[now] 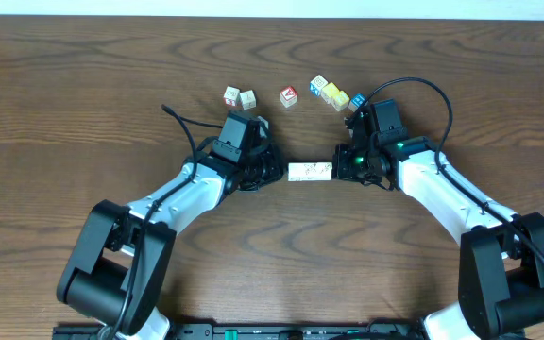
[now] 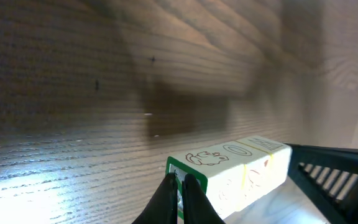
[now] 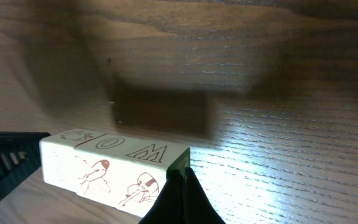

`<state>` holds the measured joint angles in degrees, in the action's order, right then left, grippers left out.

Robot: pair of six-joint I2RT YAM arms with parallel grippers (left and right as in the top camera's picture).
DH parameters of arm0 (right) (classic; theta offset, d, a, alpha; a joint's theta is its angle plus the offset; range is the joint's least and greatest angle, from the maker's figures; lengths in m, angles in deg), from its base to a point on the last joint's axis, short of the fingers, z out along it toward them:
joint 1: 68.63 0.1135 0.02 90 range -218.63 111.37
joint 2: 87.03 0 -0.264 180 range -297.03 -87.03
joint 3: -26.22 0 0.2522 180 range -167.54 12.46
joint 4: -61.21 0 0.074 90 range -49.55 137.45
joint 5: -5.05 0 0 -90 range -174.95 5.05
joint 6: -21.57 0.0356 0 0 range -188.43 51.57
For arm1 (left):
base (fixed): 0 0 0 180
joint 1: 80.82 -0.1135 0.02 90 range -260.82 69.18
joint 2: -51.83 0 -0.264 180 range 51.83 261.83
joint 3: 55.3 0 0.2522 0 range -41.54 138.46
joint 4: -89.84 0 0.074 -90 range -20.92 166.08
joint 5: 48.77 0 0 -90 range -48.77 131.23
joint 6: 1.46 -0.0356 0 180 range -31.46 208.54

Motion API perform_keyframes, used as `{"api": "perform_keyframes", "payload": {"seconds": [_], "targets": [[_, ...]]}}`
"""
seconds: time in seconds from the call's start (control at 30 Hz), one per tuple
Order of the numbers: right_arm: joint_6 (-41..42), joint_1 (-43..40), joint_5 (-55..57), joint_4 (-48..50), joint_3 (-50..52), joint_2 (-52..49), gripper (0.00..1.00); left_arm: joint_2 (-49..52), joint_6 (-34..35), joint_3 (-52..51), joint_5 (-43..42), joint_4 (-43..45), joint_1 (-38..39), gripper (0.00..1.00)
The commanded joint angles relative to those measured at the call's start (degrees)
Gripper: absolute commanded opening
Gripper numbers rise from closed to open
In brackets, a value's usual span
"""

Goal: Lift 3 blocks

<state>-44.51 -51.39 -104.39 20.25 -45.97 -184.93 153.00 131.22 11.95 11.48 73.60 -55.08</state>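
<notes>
- Pressing inward, the left gripper has its two fingers squeezed together into one blade. The tip is butted on the 9 o'clock end of the row of three small cream-white cubes, with nothing pinched between the fingers.
- The right gripper is the same: fingers pressed together, tip on the 3 o'clock end of the row.
- The row's long axis runs 9 to 3 o'clock in the overhead view, straight between the two tips. The cubes sit face to face, held by end pressure only.
- A dark rectangular shadow on the brown wood-grain table lies apart from the row in both wrist views, so the row looks to be off the surface.
- Neither arm is nearer, as each has one end. The next move likely hinges on both arms rising together while keeping the squeeze along that axis, or the middle cube could drop out.
- Loose cubes with red, yellow and blue faces lie toward 12 o'clock, well apart from the row.
</notes>
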Motion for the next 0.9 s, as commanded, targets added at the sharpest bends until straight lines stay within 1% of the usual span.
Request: {"api": "perform_keyframes", "payload": {"seconds": [0.0,0.23,0.43,0.87], "targets": [[0.7,3.4,-7.3,0.8,-0.7,-0.3,0.01,1.4,0.5,2.2,-5.6,1.1,2.0,0.08],[0.7,4.2,-6.2,0.7,-0.7,-0.8,0.01,1.6,0.5,2.2,-5.2,1.3,2.0,0.07],[0.7,4.5,-6.1,1.2,-0.7,-3.3,0.01,1.6,0.5,2.2,-5.2,1.3,2.0,0.07],[0.7,4.5,-5.6,1.7,-0.7,-3.5,0.01,1.7,0.5,2.2,-4.1,1.0,2.0,0.07]]}}
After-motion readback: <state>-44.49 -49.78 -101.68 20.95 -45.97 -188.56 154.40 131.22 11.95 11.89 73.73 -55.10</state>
